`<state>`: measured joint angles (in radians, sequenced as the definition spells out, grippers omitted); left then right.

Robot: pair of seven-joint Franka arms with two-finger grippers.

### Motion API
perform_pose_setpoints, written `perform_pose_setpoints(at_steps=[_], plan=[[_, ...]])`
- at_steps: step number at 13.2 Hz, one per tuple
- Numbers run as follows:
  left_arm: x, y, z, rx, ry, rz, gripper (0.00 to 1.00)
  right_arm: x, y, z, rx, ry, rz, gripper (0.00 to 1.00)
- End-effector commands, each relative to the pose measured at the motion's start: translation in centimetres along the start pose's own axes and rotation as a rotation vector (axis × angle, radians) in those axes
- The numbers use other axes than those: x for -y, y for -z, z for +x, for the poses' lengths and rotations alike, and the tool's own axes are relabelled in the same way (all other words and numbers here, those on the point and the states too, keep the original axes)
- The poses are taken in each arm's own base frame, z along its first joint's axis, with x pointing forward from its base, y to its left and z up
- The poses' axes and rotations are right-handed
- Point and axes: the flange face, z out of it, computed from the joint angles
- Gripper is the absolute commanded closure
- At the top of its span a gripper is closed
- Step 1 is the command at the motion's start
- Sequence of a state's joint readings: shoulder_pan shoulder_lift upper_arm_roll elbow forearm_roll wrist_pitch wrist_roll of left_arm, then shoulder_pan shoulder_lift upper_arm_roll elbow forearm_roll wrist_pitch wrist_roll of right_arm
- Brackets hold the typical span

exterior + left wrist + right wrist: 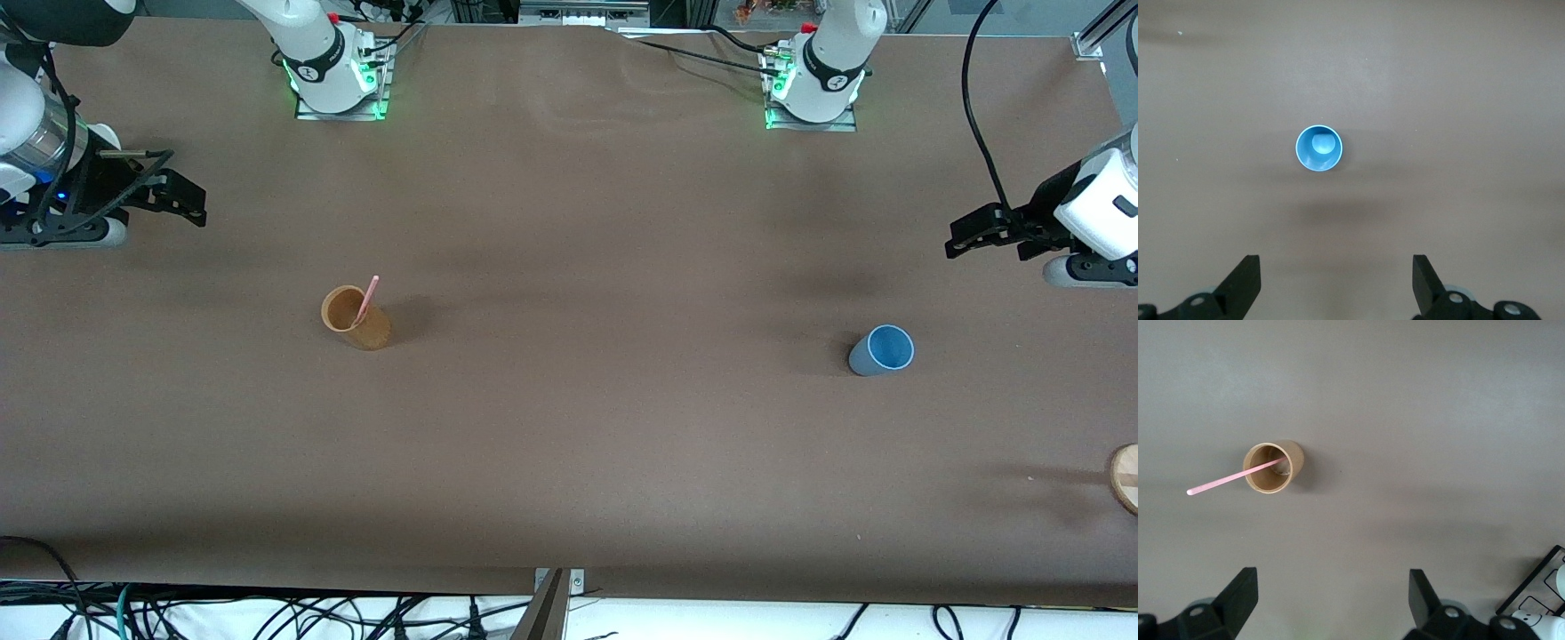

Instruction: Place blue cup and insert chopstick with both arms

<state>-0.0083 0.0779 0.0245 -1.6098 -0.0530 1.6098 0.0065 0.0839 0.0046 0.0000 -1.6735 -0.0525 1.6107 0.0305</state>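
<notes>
I see both arms waiting with nothing grasped: left pincer (pixel 965 236) at frame's right edge and right pincer (pixel 188 203) at its left edge, both spread. The small light-blue plastic cup (pixel 881 350) stands lower right on the table (pixel 587 444); the thin pink chopstick (pixel 366 300) leans in the orange-brown cup (pixel 354 318), centre-left. I judge grasping the blue cup comes next.

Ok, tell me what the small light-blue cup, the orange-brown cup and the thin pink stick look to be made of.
The small light-blue cup: probably plastic, even colour, smooth matte wall. The orange-brown cup: plastic or paper-like, dull and faintly speckled; unclear. The thin pink stick standing in it: likely plastic, uniform pink, smooth.
</notes>
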Motion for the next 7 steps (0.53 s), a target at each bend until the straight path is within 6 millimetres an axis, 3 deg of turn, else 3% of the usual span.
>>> perform_pose_setpoints(at_steps=[1, 7], plan=[[-0.04, -0.75, 0.87, 0.011, -0.021, -0.009, 0.0, 0.08, 0.22, -0.55, -0.005, -0.008, -0.017, 0.0], [-0.07, -1.02, 1.13, 0.012, -0.021, -0.004, 0.0, 0.03, 0.2, -0.57, -0.004, 0.007, -0.014, 0.0]])
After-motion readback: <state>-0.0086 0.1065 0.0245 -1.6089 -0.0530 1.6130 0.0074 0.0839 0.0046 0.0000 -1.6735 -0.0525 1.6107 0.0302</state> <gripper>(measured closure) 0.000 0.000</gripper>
